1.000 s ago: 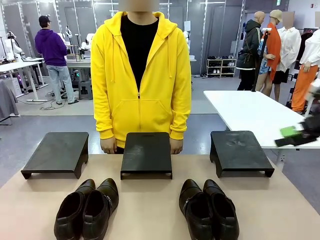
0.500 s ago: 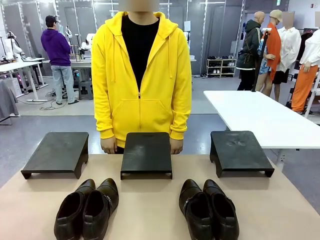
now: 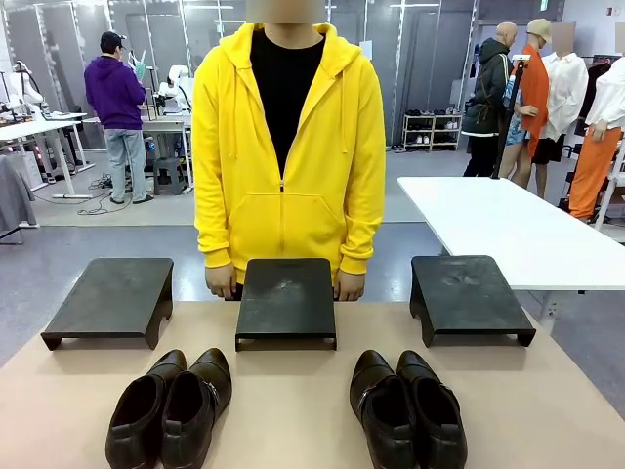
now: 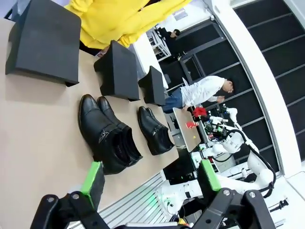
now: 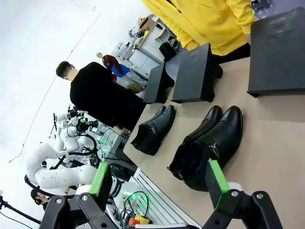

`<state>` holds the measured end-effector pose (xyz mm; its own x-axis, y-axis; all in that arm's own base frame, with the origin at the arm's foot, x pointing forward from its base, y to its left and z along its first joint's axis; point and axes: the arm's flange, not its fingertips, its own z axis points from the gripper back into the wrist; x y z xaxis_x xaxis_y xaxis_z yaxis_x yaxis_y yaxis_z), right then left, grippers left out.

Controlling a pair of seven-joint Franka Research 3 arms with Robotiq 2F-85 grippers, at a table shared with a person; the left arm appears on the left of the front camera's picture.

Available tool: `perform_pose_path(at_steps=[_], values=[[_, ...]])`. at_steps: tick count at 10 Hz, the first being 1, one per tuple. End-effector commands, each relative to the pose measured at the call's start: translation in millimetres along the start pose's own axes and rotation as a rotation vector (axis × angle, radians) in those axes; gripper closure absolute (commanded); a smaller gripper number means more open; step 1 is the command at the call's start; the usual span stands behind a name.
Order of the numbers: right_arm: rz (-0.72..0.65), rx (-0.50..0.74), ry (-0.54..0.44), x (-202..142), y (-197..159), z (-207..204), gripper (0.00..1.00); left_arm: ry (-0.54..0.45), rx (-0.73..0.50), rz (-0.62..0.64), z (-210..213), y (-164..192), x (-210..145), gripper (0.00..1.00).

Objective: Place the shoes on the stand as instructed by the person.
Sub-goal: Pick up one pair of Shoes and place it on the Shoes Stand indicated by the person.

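Two pairs of black leather shoes stand side by side at the near edge of the table, the left pair point(image 3: 171, 405) and the right pair point(image 3: 408, 408), toes toward the person point(image 3: 288, 147). Beyond them sit three low black stands, left point(image 3: 109, 298), middle point(image 3: 286, 298) and right point(image 3: 469, 293). The person stands behind the middle stand, a hand hanging at each side of it. My left gripper point(image 4: 150, 177) hangs open above the table's near left, looking over the left pair point(image 4: 107, 136). My right gripper point(image 5: 158, 180) is open above the near right, by the right pair point(image 5: 212, 143).
A white table point(image 3: 498, 230) stands behind on the right. A person in a purple hoodie point(image 3: 114, 98) works at benches far back left. Bare tan tabletop point(image 3: 293, 391) lies between the two pairs and in front of the stands.
The right gripper, seen blurred at the right edge of the front view a second ago, has left that view. The person has shifted slightly to the right. Shoes and stands have not moved.
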<state>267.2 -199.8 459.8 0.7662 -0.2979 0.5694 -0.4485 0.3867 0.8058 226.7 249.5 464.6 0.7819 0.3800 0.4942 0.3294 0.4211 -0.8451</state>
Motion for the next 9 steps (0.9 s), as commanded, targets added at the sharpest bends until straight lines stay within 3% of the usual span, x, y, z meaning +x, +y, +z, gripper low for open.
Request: perform_pose_path(at_steps=[1,9], values=[[-0.005,0.008,0.011,3.8,-4.0,-2.8,0.00,0.006,-0.019,-0.016,0.2,-2.2,-1.0,0.00],[-0.005,0.008,0.011,3.8,-4.0,-2.8,0.00,0.006,-0.019,-0.016,0.2,-2.2,-1.0,0.00]])
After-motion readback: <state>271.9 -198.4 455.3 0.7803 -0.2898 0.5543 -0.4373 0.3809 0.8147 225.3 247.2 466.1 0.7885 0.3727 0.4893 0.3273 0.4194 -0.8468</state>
